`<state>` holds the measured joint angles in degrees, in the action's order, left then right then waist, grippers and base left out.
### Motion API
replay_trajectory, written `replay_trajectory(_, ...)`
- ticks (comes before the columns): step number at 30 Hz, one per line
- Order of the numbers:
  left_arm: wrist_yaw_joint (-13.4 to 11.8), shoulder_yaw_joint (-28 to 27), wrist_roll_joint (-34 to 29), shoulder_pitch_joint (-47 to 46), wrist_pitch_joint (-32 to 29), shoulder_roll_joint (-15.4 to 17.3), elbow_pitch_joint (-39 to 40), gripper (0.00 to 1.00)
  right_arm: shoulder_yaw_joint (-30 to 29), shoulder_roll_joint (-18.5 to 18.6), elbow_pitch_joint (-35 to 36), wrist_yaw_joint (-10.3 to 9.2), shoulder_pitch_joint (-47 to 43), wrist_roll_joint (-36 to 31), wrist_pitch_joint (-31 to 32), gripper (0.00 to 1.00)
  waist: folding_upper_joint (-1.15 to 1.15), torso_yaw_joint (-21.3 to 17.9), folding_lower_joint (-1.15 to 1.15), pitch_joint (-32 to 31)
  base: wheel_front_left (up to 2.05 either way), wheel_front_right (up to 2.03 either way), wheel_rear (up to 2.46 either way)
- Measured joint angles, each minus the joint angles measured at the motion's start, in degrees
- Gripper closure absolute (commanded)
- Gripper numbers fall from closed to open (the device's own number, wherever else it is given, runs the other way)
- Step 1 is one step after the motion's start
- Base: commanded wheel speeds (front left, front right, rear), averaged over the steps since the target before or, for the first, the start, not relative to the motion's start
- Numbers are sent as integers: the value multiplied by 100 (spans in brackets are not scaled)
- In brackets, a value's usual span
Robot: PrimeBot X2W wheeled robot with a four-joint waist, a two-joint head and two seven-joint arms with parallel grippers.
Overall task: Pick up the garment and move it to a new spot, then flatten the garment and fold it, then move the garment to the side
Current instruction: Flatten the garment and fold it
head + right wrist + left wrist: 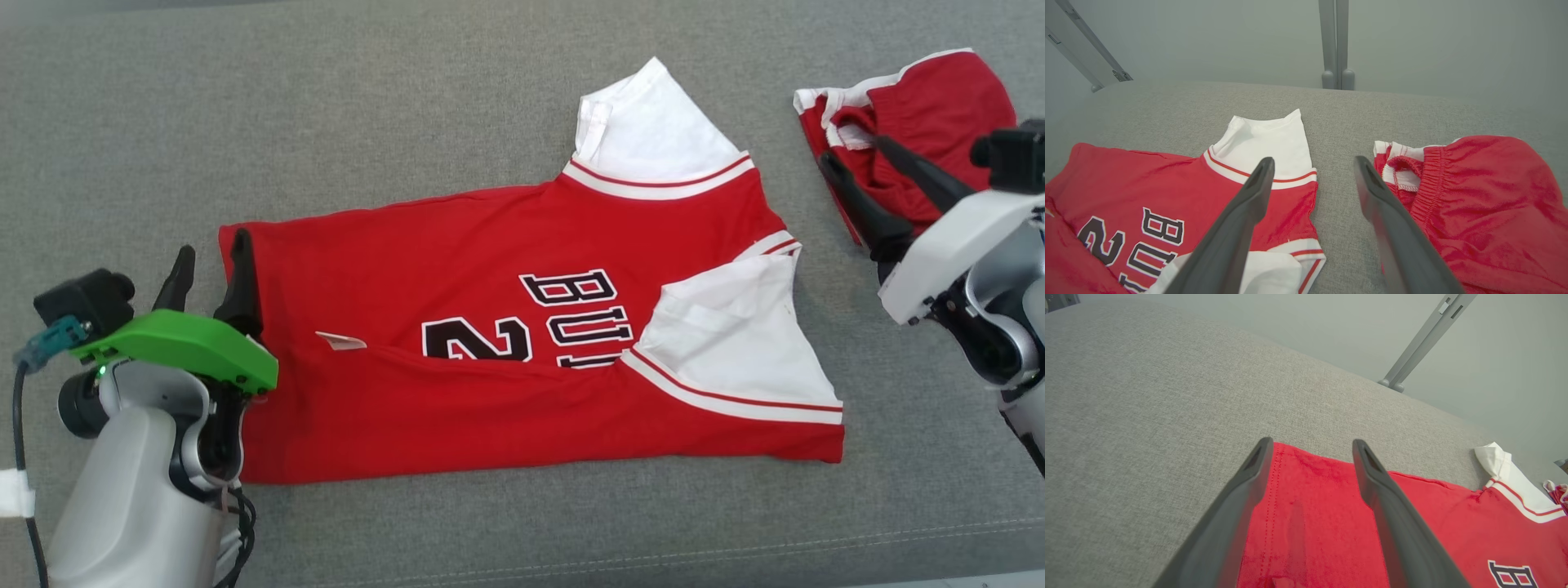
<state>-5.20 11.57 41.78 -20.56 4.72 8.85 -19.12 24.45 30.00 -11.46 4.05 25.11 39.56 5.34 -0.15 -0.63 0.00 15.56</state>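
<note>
The garment (490,327) is a red jersey with white sleeves and dark lettering, lying across the grey cushion (122,122). Its near long edge is folded up over part of the lettering. My left gripper (214,245) stands open at the jersey's left hem. In the left wrist view the gripper (1312,443) straddles the hem's far corner, and the red cloth (1314,522) lies flat beneath it. My right gripper (857,149) hangs open to the right of the jersey. Its wrist view shows the gripper (1312,161) over the grey gap beside the jersey (1167,183).
Red shorts (922,90) with white trim lie bunched at the far right, partly behind my right fingers, and show again as shorts (1486,192) in the right wrist view. Grey metal posts (1335,41) rise behind the cushion. A seam (735,551) runs along the cushion's near edge.
</note>
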Motion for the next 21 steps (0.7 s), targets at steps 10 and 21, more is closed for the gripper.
replay_trajectory(10, -92, -16, -166, -771, -368, -8, -669, 0, 388, -174, -27, 99, 947, -190, 539, 0, 0, 133, 0, 627, 0, 0, 0)
replay_trajectory(21, -96, 137, -325, -1363, -467, -149, -1128, 0, 415, -270, -419, 143, 1783, -303, 842, 0, 0, 234, 0, 1106, 0, 0, 0)
